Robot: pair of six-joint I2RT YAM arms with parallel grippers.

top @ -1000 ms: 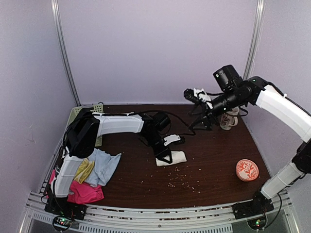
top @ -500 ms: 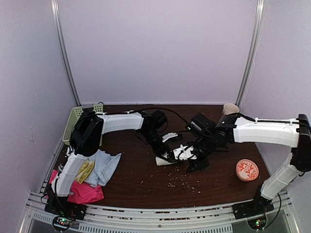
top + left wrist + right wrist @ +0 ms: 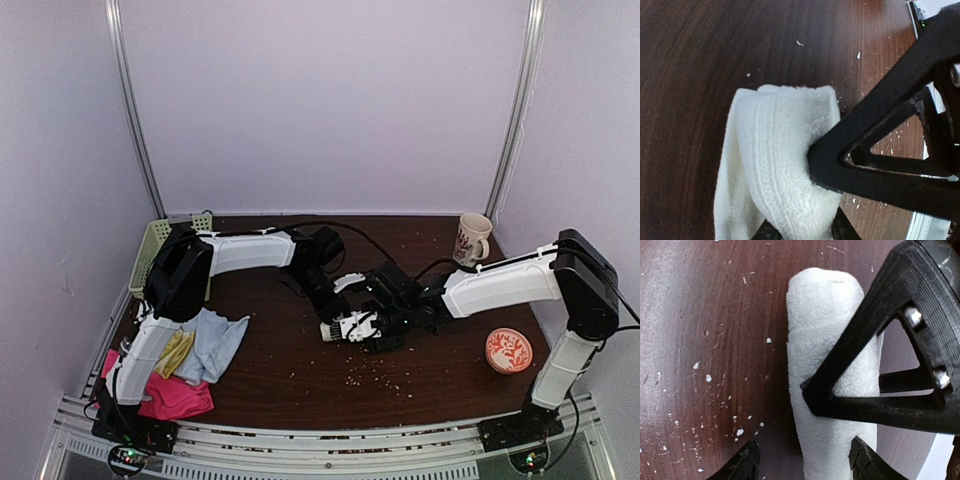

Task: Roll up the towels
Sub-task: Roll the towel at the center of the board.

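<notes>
We see the cream-white towel [image 3: 825,315] as soft looped terry cloth, matt and nubbly, with a flatter ribbed woven band [image 3: 765,160] running along it. The surface [image 3: 690,75] beneath is dark brown wood grain, smooth with a dull sheen, and speckled with pale crumbs [image 3: 740,431]. The jaws are matt black plastic. In the right wrist view we can make out fine layered ridges on them and two bright metal screws [image 3: 912,317]. From above we see smooth white plastic arm shells [image 3: 500,285], a mug [image 3: 472,238] that looks like glazed ceramic, and a pale green slotted plastic basket [image 3: 150,240]. A pale blue towel [image 3: 220,345], a yellow-green towel [image 3: 175,350] and a hot-pink towel [image 3: 175,395] are all limp matt cloth. A silvery metal rail [image 3: 330,440] runs along the near edge.
</notes>
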